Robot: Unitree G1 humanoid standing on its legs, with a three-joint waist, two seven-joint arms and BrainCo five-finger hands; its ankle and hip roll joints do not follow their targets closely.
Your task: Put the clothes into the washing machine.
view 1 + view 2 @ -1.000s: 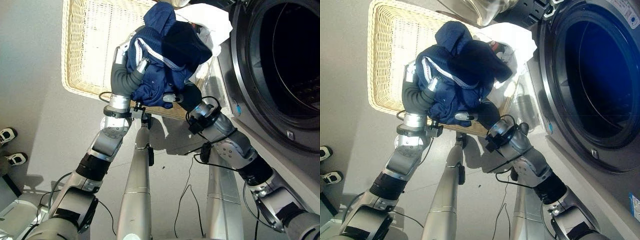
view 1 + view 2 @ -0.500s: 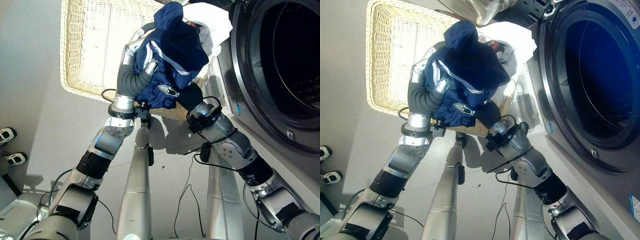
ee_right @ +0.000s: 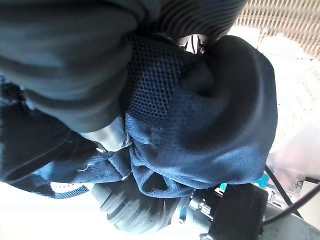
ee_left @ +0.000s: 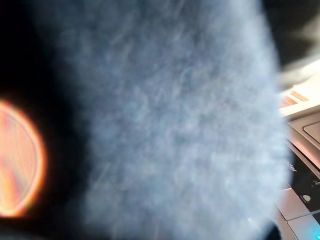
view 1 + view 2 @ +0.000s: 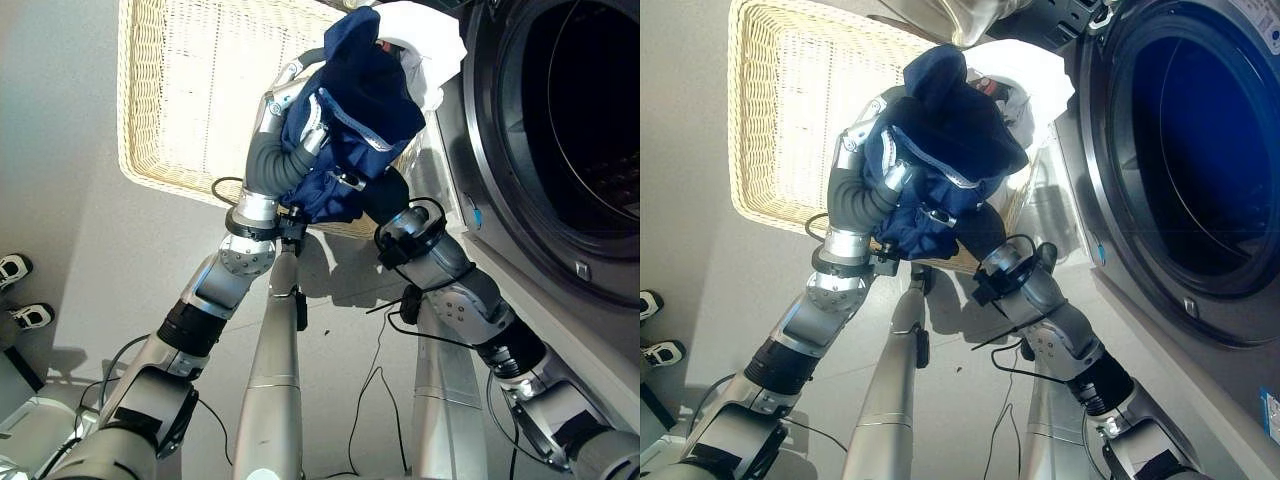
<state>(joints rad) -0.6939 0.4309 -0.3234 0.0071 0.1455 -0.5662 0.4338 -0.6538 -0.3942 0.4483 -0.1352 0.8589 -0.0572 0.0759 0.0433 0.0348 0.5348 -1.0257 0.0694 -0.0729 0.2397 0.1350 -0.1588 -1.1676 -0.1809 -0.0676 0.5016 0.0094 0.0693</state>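
Moved: both arms have barely moved; the navy garment [image 5: 355,110] is still over the wicker basket [image 5: 180,100], at its corner by the washing machine [image 5: 560,140].
Left hand [image 5: 312,135]: fingers curled into the cloth, gripping it.
Right hand [image 5: 352,182]: a fingertip shows against the cloth; the hand has closed, gripping it.
Why: bundled between both hands, probably so nothing trails.
Look: dark blue mesh, pale trim, crumpled.
Remaining: white clothing [image 5: 425,40] in that corner.

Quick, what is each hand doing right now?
Left hand: curled into the navy garment.
Right hand: closed on that garment, gripping it.
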